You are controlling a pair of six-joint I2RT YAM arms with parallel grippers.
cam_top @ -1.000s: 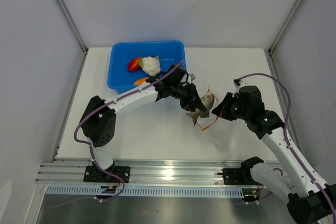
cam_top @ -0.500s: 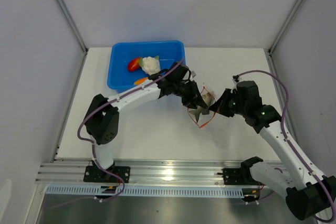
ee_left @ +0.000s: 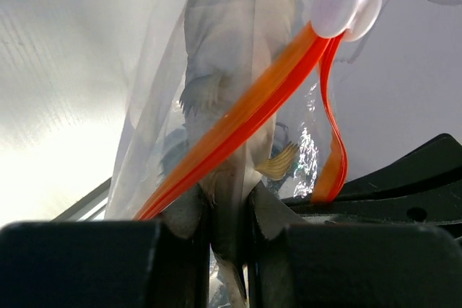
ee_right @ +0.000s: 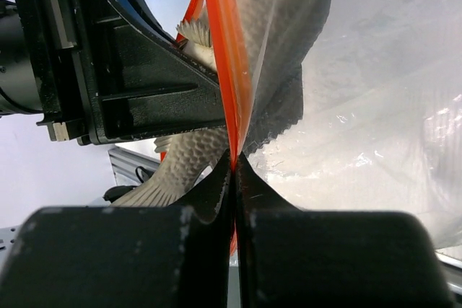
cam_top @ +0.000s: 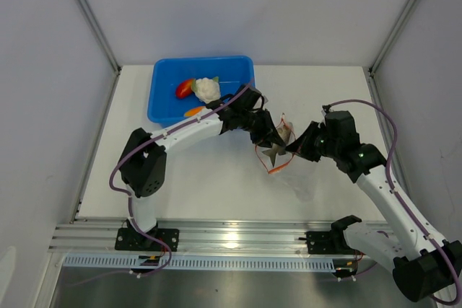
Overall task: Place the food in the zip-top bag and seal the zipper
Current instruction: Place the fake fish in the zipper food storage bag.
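Item: dark grey scaly toy fish (ee_left: 231, 55), body clamped in L gripper (ee_left: 229, 210). Long axis lay in line w/ jaws, head partway through mouth of clear crinkly zip-top bag (ee_right: 375, 106). R gripper (ee_right: 234, 171), opposite, pinched red-orange zipper strip (ee_right: 224, 48) (mouth agape).

On the white table (cam_top: 216, 185) the two arms meet near the middle. The left gripper (cam_top: 269, 142) reaches in from the tub side with the dark grey fish (cam_top: 274, 153) at its tip, the fish's fin spread just below the fingers. The right gripper (cam_top: 294, 148) comes from the opposite side and meets the mouth of the zip-top bag (cam_top: 300, 178). The bag's red-orange zipper (cam_top: 279, 169) loops around the fish, and its clear body trails toward the near edge. At the back stands the blue tub (cam_top: 162, 99), holding three pieces – the cauliflower (cam_top: 208, 90), the red pepper (cam_top: 184, 89) touching it and the carrot (cam_top: 193, 112).
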